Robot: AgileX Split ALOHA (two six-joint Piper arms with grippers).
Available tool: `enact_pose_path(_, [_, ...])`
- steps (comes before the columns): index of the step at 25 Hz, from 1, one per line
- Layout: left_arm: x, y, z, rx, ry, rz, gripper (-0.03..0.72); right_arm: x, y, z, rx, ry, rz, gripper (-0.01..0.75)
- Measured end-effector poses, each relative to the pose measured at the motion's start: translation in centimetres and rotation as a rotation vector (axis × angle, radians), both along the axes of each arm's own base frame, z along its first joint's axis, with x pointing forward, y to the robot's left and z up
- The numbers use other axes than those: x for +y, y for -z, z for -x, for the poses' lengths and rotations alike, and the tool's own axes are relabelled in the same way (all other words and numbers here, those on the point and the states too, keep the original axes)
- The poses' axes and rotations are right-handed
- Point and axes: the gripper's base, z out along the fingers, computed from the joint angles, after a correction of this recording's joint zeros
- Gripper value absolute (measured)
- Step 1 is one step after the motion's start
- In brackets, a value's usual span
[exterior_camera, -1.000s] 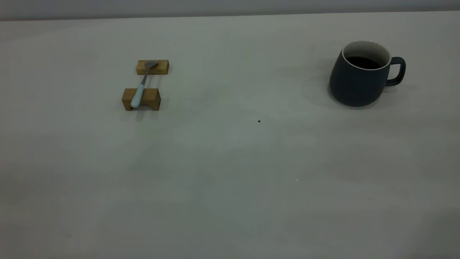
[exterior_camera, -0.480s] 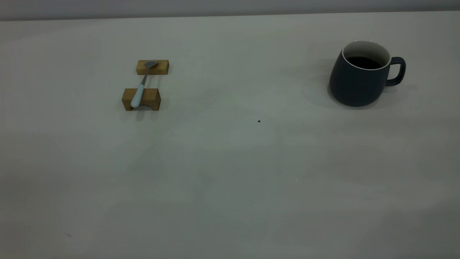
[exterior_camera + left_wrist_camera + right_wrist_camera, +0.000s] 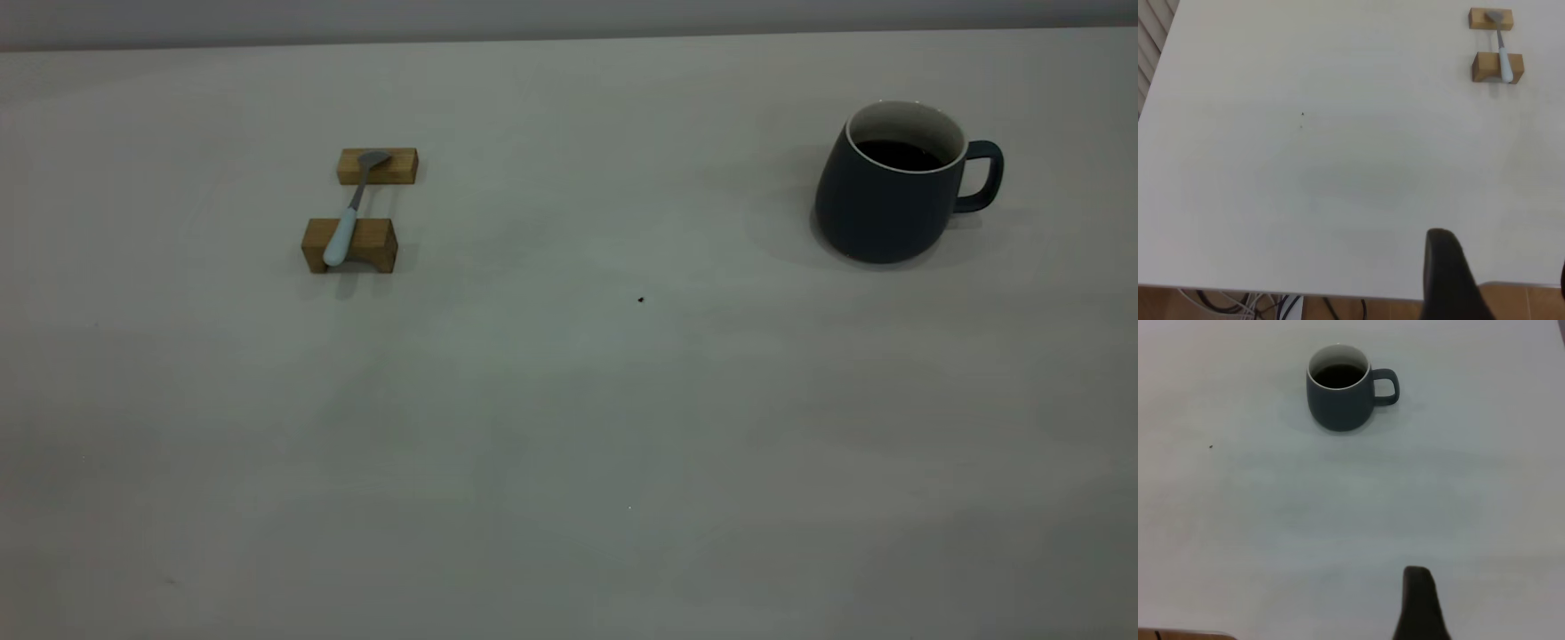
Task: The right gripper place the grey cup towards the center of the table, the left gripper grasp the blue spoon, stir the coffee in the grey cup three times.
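Observation:
The grey cup (image 3: 880, 209) stands at the table's (image 3: 569, 418) far right, handle pointing right, with dark coffee (image 3: 900, 156) inside. The blue spoon (image 3: 340, 238) lies across two wooden blocks at the far left, bowl on the far block. Neither gripper shows in the exterior view. In the left wrist view my left gripper (image 3: 1503, 257) hangs open over the table's near edge, far from the spoon (image 3: 1502, 59). In the right wrist view my right gripper (image 3: 1491, 593) is open, only one finger (image 3: 1418, 607) showing, well short of the cup (image 3: 1338, 403) and its coffee (image 3: 1338, 375).
The spoon rests on a far wooden block (image 3: 402, 166) and a near one (image 3: 378, 242). A tiny dark speck (image 3: 640, 300) marks the tabletop near the middle. Cables (image 3: 1238, 303) hang below the table's edge in the left wrist view.

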Motion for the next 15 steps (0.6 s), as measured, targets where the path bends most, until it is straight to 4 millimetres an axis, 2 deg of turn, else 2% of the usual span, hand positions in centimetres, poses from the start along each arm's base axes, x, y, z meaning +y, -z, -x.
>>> enact_pose_path(7, [0.0,0.0,0.0,0.0,0.0,0.0,0.475,0.0,0.0,0.0,0.003,0.001,-0.001,0.587])
enact_pose_path(10, [0.0,0.0,0.0,0.0,0.0,0.0,0.475,0.0,-0.8,-0.7,0.038,-0.017,0.023,0.591])
enact_pose_path(12, [0.0,0.0,0.0,0.0,0.0,0.0,0.475,0.1,-1.6,-2.0,0.097,-0.038,0.05,0.596])
enact_pose_path(15, [0.0,0.0,0.0,0.0,0.0,0.0,0.475,0.3,-2.6,-5.3,0.194,-0.076,0.096,0.601])
